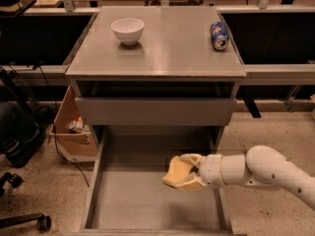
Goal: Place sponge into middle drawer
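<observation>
My gripper (184, 173) reaches in from the right on a white arm and is shut on the yellow sponge (172, 175). It holds the sponge just above the right side of the open middle drawer (133, 200). This drawer is a long grey tray pulled out towards me, and its floor is bare. The sponge hangs inside the drawer's outline, near its right wall, and I cannot tell whether it touches the floor.
A drawer with a plain grey front panel (155, 111) sits above, slightly pulled out. On the cabinet top (167, 53) stand a white bowl (127, 30) and a tipped blue can (218, 35). A cardboard box (69, 136) stands on the floor to the left, with a chair base (24, 220) nearby.
</observation>
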You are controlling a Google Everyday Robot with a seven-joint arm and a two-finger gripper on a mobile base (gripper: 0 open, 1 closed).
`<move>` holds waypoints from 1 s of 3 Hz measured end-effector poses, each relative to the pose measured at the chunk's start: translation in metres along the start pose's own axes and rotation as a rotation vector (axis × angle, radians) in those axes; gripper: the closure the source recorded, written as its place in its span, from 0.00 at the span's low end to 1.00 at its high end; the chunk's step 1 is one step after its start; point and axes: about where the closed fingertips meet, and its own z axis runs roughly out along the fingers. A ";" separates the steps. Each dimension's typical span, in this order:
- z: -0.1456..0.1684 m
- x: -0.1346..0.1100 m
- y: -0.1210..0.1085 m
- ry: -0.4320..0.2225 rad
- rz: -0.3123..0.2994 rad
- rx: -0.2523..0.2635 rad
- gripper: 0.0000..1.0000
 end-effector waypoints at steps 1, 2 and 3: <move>0.001 0.001 0.000 -0.003 0.004 0.003 1.00; 0.003 0.003 0.000 -0.007 0.010 0.007 1.00; 0.039 0.028 0.002 -0.037 0.062 0.009 1.00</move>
